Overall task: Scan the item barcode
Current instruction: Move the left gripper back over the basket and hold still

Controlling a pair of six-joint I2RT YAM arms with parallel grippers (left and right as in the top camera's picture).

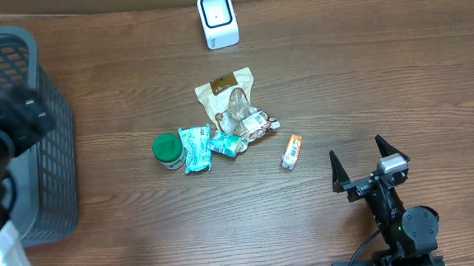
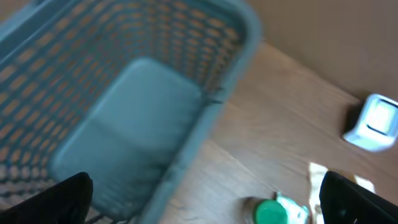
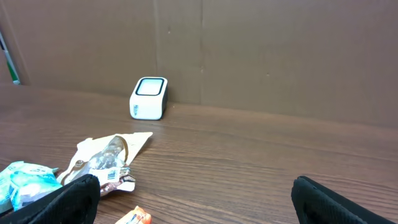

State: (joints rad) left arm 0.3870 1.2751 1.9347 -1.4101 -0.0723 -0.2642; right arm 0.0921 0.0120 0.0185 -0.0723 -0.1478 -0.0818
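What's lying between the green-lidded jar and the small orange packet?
Overhead view: a crumpled teal packet right beside the green-lidded jar, then a smaller teal packet, then bare table up to the orange packet.

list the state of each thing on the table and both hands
left hand, open, empty
right hand, open, empty
basket, upright, contents unclear
scanner, standing, nothing at it
green-capped jar, cap on
brown pouch, lying flat
orange packet, lying flat, alone

Soft even light gives faint shadows on the brown wooden table, while the grey plastic mesh basket looks blurred from the left wrist.
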